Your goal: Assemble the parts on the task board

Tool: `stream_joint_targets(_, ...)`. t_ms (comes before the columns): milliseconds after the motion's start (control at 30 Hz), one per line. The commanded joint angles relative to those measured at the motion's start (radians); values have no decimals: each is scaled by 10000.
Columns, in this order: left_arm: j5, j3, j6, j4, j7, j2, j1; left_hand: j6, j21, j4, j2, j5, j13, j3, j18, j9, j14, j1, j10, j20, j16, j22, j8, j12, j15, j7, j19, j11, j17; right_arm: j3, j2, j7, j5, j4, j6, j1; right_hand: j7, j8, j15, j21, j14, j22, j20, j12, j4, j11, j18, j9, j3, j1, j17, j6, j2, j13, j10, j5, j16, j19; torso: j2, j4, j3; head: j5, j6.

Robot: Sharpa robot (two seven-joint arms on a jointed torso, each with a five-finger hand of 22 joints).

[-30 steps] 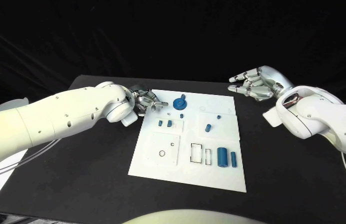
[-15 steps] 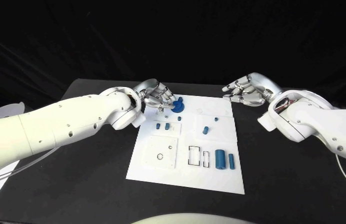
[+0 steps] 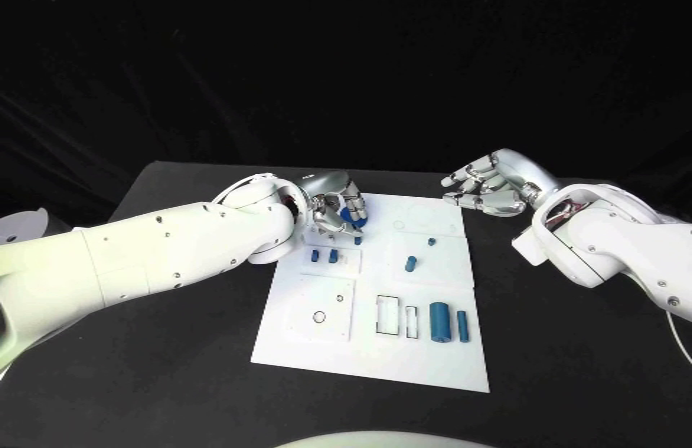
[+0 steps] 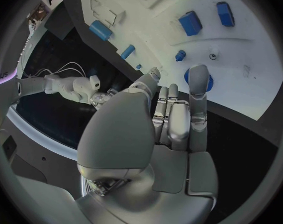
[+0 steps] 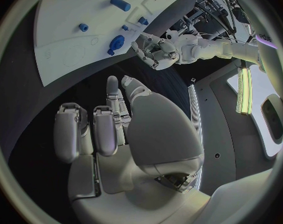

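Note:
The white task board (image 3: pixel 375 353) lies mid-table. A round blue part (image 3: pixel 356 211) sits at its far left corner, and my left hand (image 3: pixel 333 207) hangs over it with nothing in its grasp. In the left wrist view the fingers (image 4: pixel 198 89) stretch across that round part (image 4: pixel 209 83); whether they touch it is unclear. My right hand (image 3: pixel 492 188) hovers over bare table off the board's far right corner, its fingers (image 5: pixel 105 127) loosely bent and holding nothing. Two small blue blocks (image 3: pixel 323 256), three small pegs (image 3: pixel 413 263) and two blue cylinders (image 3: pixel 450 322) lie on the board.
A black ring (image 3: pixel 319 317) and rectangular outlines (image 3: pixel 391 313) mark the board's near half. Black table (image 3: pixel 159 368) surrounds the board on all sides. The left forearm (image 3: pixel 159 258) slants in from the left toward the board's far left corner.
My left hand has moved from beside the board's left edge to over the round blue part. The right hand has shifted slightly toward the board's far corner.

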Motion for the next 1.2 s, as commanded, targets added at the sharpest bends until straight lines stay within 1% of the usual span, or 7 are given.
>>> stream_joint_targets(33,-1414,-8,951,-201,-739,207,-11,152,582,-28,72,-40,-115,-17,-171,-40,152,-17,113,-17,297,452,-91,-79,-9,5,226,-12,306,2,15,156,-120,2,-259,-7,34,-38,37,-62,489,-5,17,-64,-21,40,202,-15,81,3,69,27,-91,-58,11,42,-46,-19,2,0,-5,18,-14)
stream_joint_targets(233,-1648,-17,1120,-563,-752,546,-68,320,1197,-7,126,-32,-292,74,-263,-94,295,-20,333,-42,560,939,-209,-172,-33,-3,463,-35,537,2,21,183,-82,7,-304,-7,43,-37,47,-97,478,-53,25,-138,-13,51,212,-15,153,-12,25,19,-115,-169,16,60,-91,-44,5,-3,-6,19,-46)
stream_joint_targets(367,-1721,-17,1187,-711,-748,674,-100,454,1658,1,158,-31,-380,156,-335,-113,366,-11,499,-65,666,1307,-252,-225,-61,-29,610,-65,616,3,32,192,-71,9,-308,-7,47,-37,51,-106,474,-64,30,-170,-7,57,215,-15,185,-24,12,14,-128,-222,23,65,-106,-49,4,-10,-2,13,-66)
stream_joint_targets(500,-1755,-16,1225,-785,-762,746,-113,525,2018,6,159,-29,-463,233,-391,-142,416,-10,640,-93,726,1599,-324,-296,-84,-42,717,-89,642,3,26,192,-60,9,-312,-7,51,-38,54,-109,473,-65,33,-193,-3,60,215,-15,206,-34,11,10,-139,-258,27,69,-109,-50,-2,8,2,-8,-97)
stream_joint_targets(800,-1789,-17,1364,-1016,-763,966,-156,682,2318,-2,198,-23,-582,408,-438,-172,459,22,828,-127,766,1854,-404,-421,-113,-64,798,-116,617,3,43,195,-50,12,-296,-7,51,-38,54,-109,473,-65,33,-193,-3,60,215,-15,206,-34,11,10,-139,-258,27,69,-109,-50,-3,5,-6,-4,-101)
stream_joint_targets(967,-1800,-18,1458,-1141,-752,1078,-230,827,2630,-25,230,-20,-636,565,-489,-178,482,60,1007,-153,780,2114,-428,-480,-143,-85,862,-150,588,3,47,197,-46,13,-279,-7,51,-38,54,-109,473,-65,33,-193,-3,60,215,-15,206,-34,11,10,-139,-258,27,69,-109,-50,-6,5,3,-3,-105)
stream_joint_targets(1200,-1835,-19,1555,-1252,-786,1183,-301,925,2692,-43,222,-19,-675,690,-498,-188,490,62,1119,-170,779,2177,-462,-559,-161,-102,872,-168,547,3,51,197,-42,22,-254,-7,51,-38,54,-109,473,-65,33,-193,-3,60,215,-15,206,-34,11,10,-139,-258,27,69,-109,-50,-1,4,1,-15,-116)
